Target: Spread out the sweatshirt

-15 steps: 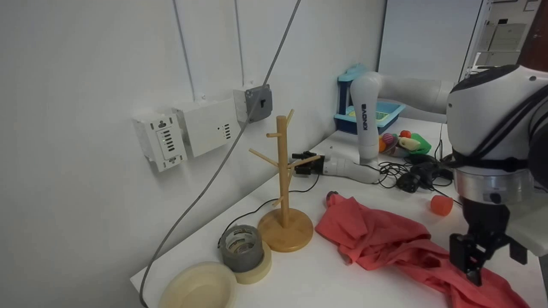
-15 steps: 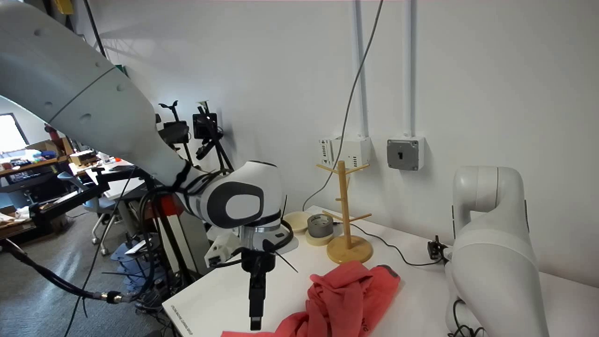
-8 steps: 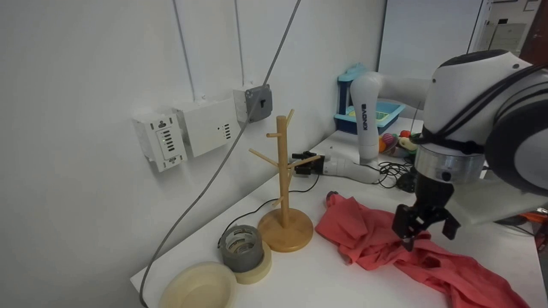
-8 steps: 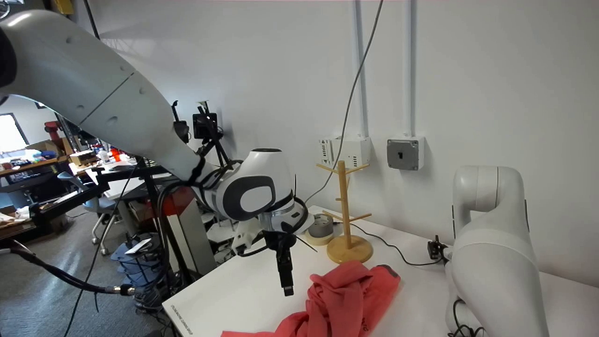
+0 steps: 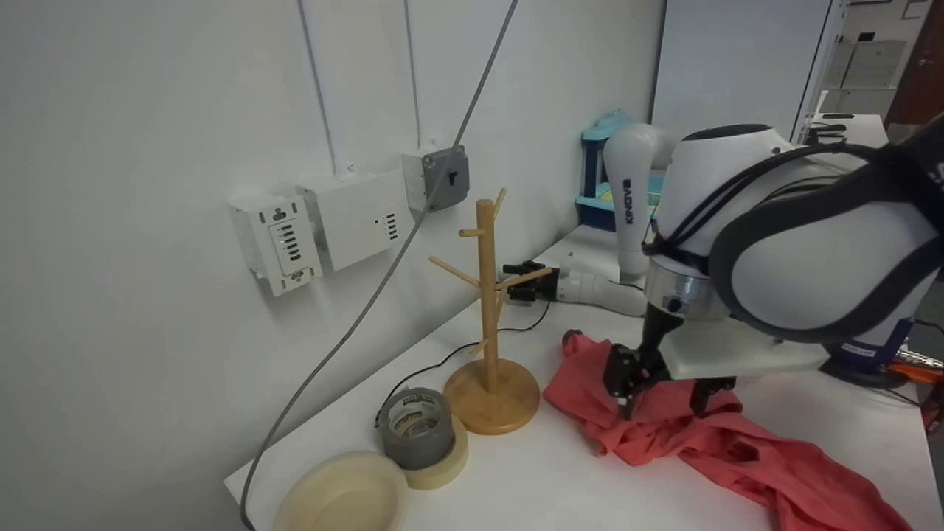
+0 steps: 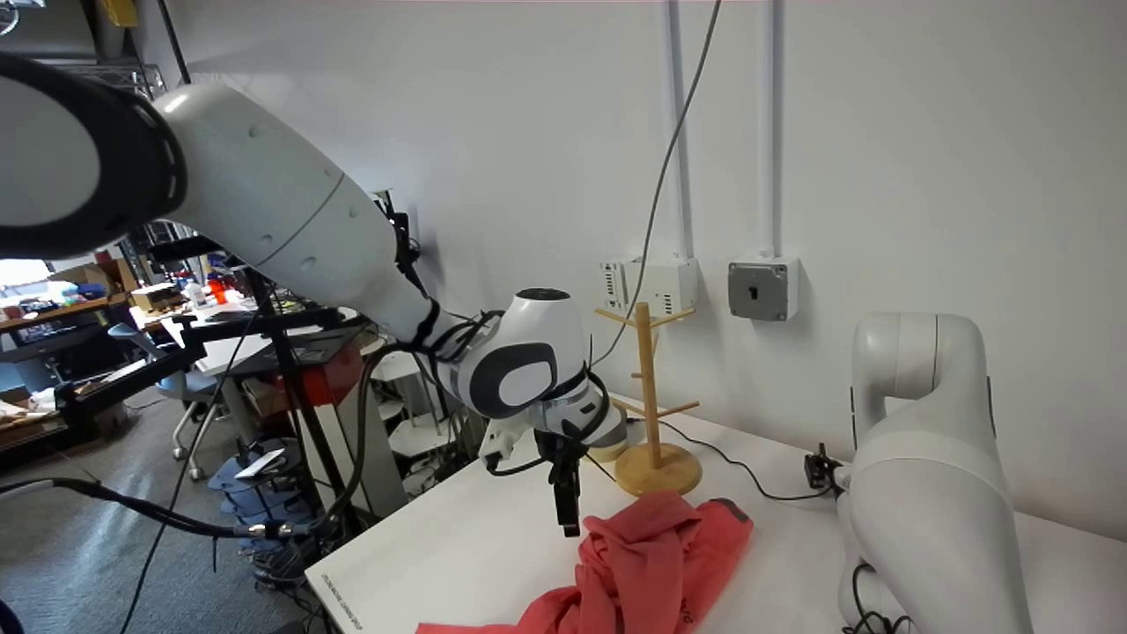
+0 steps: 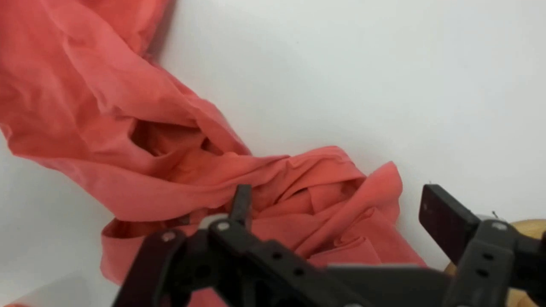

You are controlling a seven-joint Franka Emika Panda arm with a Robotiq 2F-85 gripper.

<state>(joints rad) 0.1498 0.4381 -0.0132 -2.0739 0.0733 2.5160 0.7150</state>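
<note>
Below the Robotiq gripper (image 5: 661, 409), whose jaws stood widely parted, the coral-red sweatshirt (image 5: 708, 436) lay rumpled on the white table (image 5: 553, 479), one end just beside the wooden mug tree (image 5: 488, 324)

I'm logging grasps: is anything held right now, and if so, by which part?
Nothing is held: the gripper stands open, and the sweatshirt lies crumpled, not clamped.

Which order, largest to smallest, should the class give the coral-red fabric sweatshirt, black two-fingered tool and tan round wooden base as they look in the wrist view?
1. Sweatshirt
2. Tool, probably enlarged by its nearness
3. Wooden base, only partly showing
</note>
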